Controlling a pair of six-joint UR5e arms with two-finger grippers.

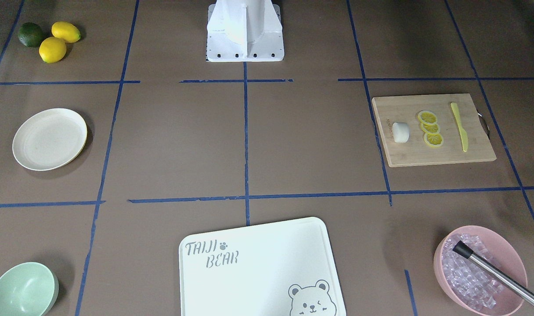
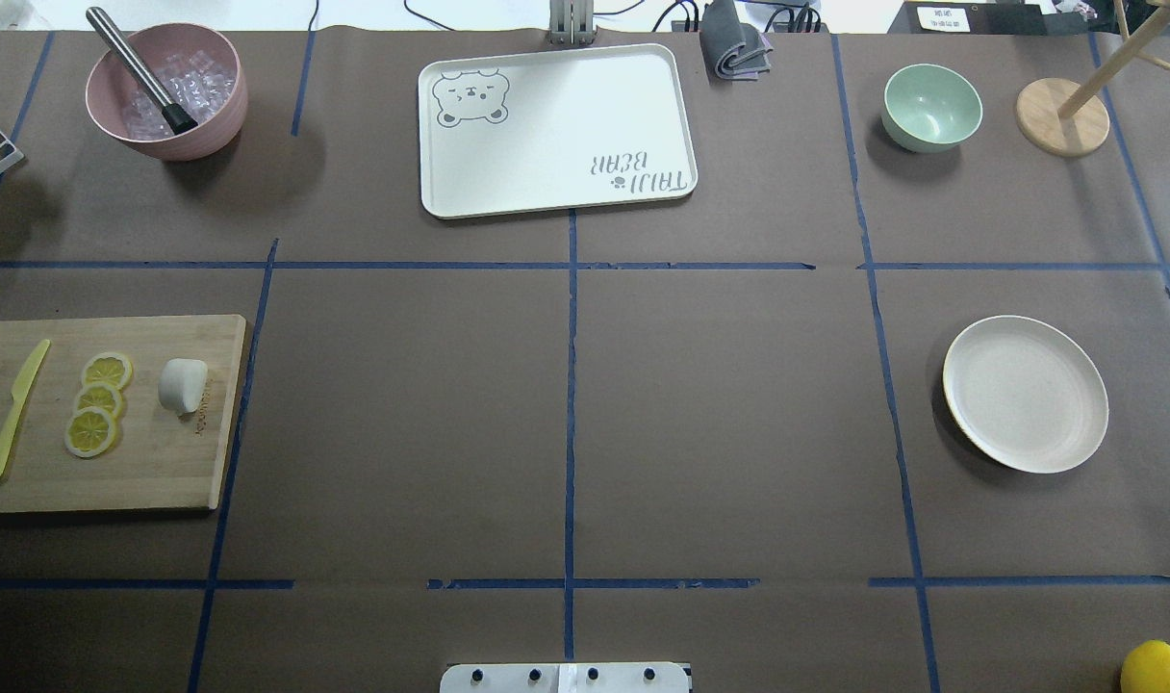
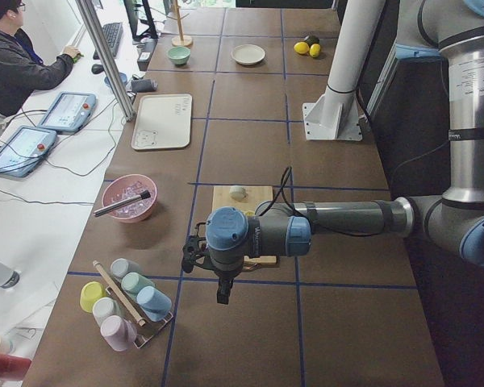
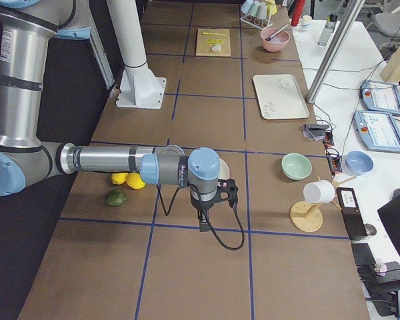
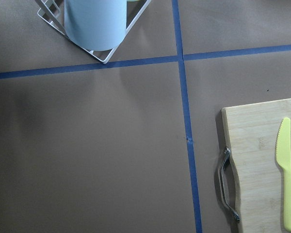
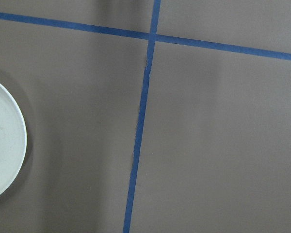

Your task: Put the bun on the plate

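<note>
Bun [image 2: 183, 385] on the wooden board [image 2: 162, 472], plate [image 2: 1025, 393] well apart.
The bun lies just beside lemon slices [image 2: 97, 402], and the plate across the table holds nothing. Whether the left gripper [image 3: 195, 256] or the right gripper [image 4: 228, 192] is spread or closed cannot be told. A loose pinch may drop the smooth bun mid-carry. Farther off, a pink bowl [image 2: 215, 130] holds ice [image 2: 186, 72] and a metal rod [image 2: 138, 69].

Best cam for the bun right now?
Overhead exterior: the bun sits unobstructed on the wooden cutting board beside the lemon slices, its rounded shape clear. Exterior front-facing shows it about as well. Exterior left and exterior right show only a small pale lump, tiniest in the right one. Neither wrist view shows it.
</note>
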